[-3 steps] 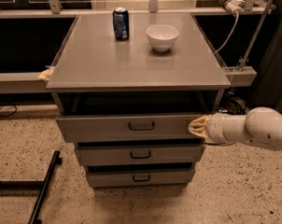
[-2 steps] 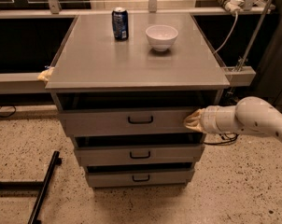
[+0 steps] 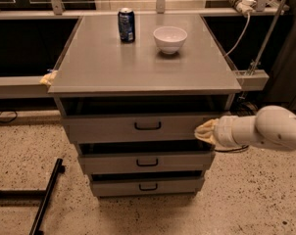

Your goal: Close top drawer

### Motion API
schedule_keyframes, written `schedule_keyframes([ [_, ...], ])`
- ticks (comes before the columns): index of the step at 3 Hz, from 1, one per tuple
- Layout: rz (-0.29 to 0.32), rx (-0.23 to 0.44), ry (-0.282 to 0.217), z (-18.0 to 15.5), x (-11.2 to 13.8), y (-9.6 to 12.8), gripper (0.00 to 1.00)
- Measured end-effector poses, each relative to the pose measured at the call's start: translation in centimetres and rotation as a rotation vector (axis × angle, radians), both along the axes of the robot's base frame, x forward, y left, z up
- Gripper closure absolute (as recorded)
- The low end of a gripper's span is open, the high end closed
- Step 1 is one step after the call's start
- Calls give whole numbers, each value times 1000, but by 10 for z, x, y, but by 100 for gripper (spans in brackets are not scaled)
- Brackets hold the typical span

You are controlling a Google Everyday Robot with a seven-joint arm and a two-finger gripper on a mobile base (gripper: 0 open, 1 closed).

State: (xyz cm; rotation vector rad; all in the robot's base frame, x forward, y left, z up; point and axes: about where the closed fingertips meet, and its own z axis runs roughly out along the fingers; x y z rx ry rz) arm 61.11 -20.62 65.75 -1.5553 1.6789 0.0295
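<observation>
The top drawer [image 3: 113,127] is a wide grey front panel with a dark loop handle [image 3: 148,126] at its centre. It stands slightly out from the cabinet, with a dark gap showing above it under the cabinet top. My gripper [image 3: 205,131], on a white arm that comes in from the right, has its yellowish tip against the right end of the drawer front.
Two narrower grey drawers [image 3: 147,161] sit below the top one. On the cabinet top [image 3: 138,62] stand a blue can [image 3: 126,25] and a white bowl [image 3: 170,38]. A dark metal stand leg [image 3: 46,198] lies on the speckled floor at the left. Rails and cables are at the back right.
The drawer front has moved back toward the cabinet and the dark gap above it has narrowed. My gripper has moved with it at its right end.
</observation>
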Motion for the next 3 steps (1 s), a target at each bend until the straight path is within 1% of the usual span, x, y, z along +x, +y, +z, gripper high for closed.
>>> schedule_keyframes([
  [1, 30, 43, 18, 43, -64, 12, 100],
  [2, 78, 101, -93, 109, -83, 28, 100],
  [3, 102, 101, -120, 115, -84, 35, 82],
])
